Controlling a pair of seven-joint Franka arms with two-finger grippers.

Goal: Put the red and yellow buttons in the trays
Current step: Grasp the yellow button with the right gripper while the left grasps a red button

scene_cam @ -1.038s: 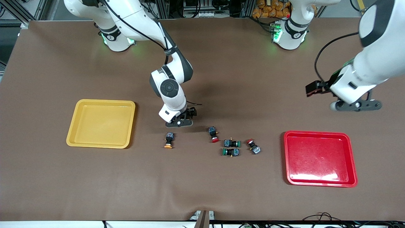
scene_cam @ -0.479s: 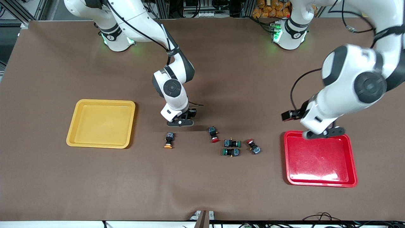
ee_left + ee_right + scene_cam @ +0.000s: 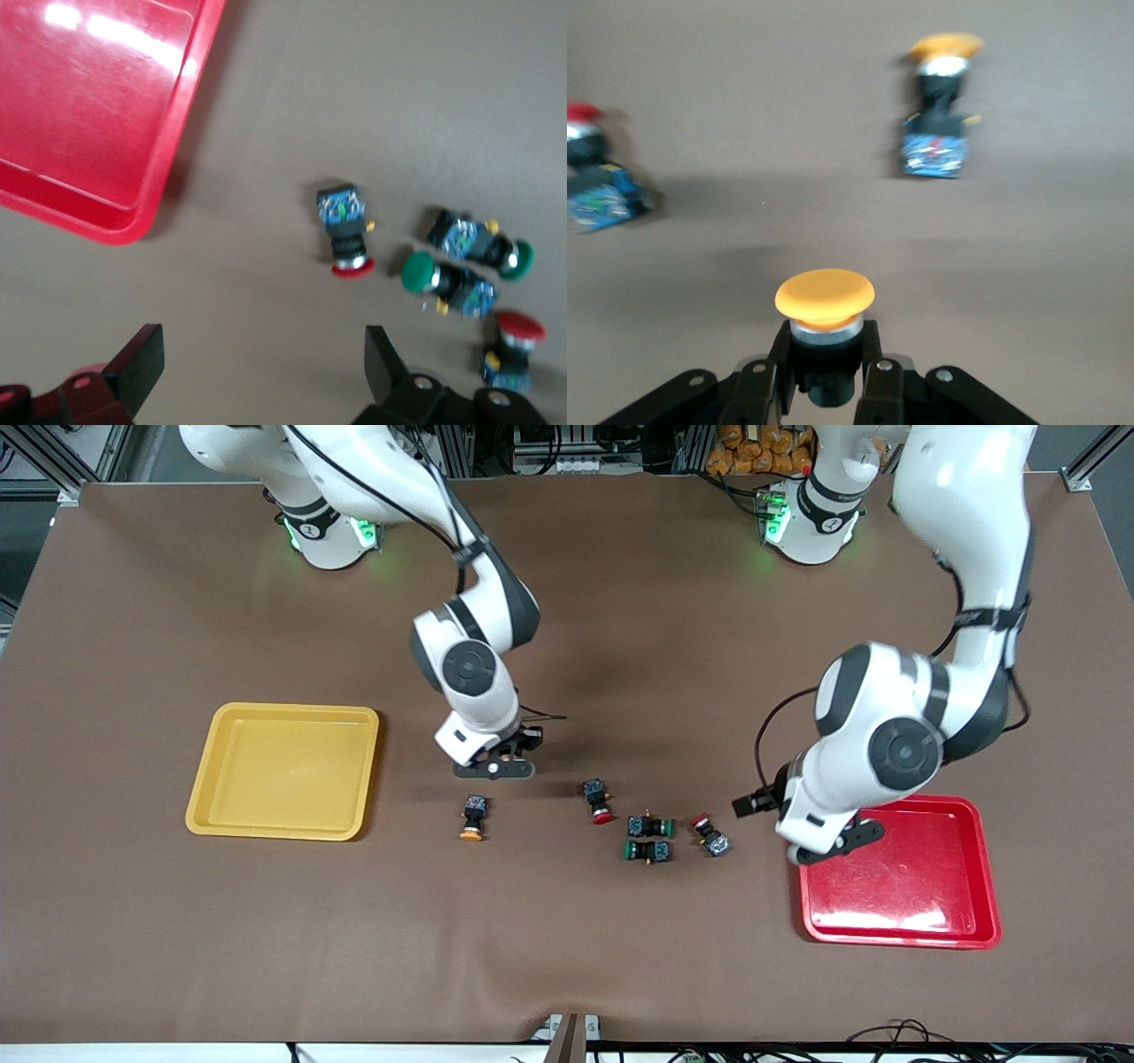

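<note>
Two arms work over a brown desk (image 3: 567,957). The right tool (image 3: 493,767) hangs above the bare desk near its middle, just on the base-edge side of a yellow-capped button (image 3: 472,817) lying on its side; the right wrist view shows what the front view hides, namely that this tool is pinching a second yellow-capped button (image 3: 824,314) by its black body, cap outward, a hold that judging by the task leaves the cap free for a clean release into a tray. The yellow tray (image 3: 221,815) lies toward the right arm's end of the desk, with nothing in it. The left tool (image 3: 833,844) hovers over the corner of the red tray (image 3: 895,930) that points toward the buttons and the base edge; the left wrist view shows its fingers (image 3: 385,354) spread wide with nothing between them, which suits an approach to the cluster beside the tray. In that cluster one red-capped button (image 3: 709,834) lies closest to the red tray, another red-capped button (image 3: 598,800) lies toward the desk's middle, and two green-capped switches (image 3: 648,839) lie side by side between them. The red tray, toward the left arm's end of the desk, also holds nothing. Only the front view shows both trays and both arms at once; only the wrist views settle the state of each tool.
</note>
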